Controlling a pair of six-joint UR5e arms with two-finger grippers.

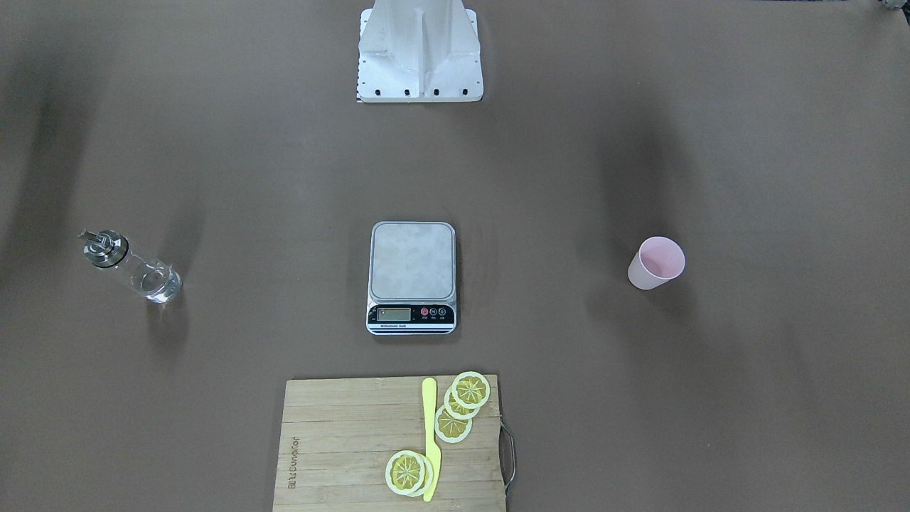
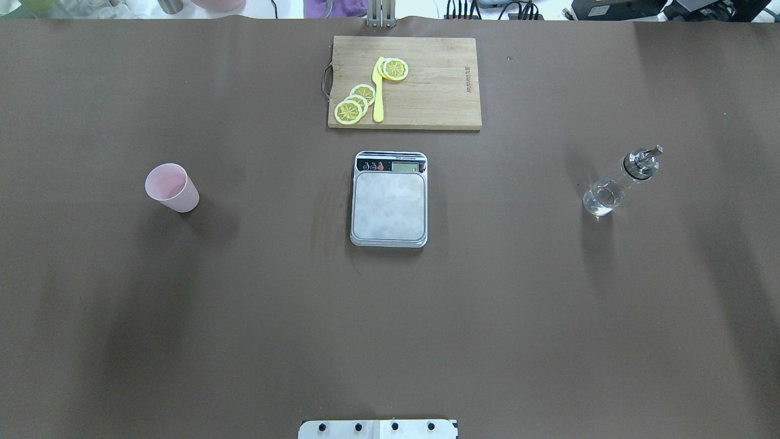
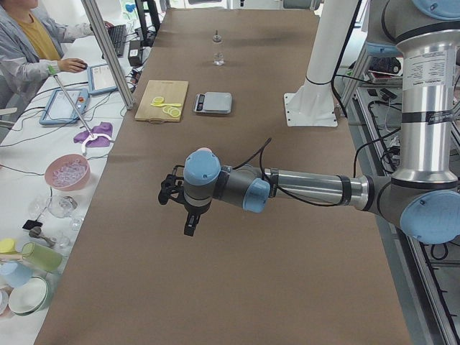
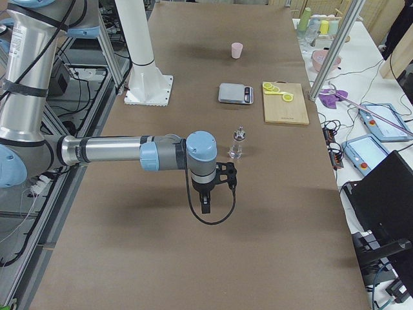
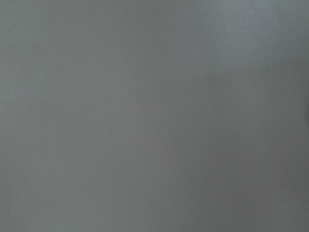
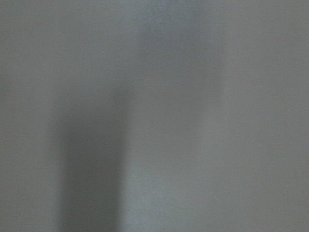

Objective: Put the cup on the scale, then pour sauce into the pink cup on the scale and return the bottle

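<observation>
The pale pink cup stands upright on the brown table, on my left side; it also shows in the front view. The scale sits mid-table, its platform bare. The glass bottle with metal spout stands on my right, with clear sauce in its lower part. My left gripper hovers above the table near the cup, seen only in the left side view. My right gripper hovers near the bottle, seen only in the right side view. I cannot tell whether either is open or shut. Both wrist views show only blurred table.
A wooden cutting board with lemon slices and a yellow knife lies beyond the scale at the table's far edge. The robot's base plate is at the near edge. An operator's desk with bowls and tablets runs along the far side.
</observation>
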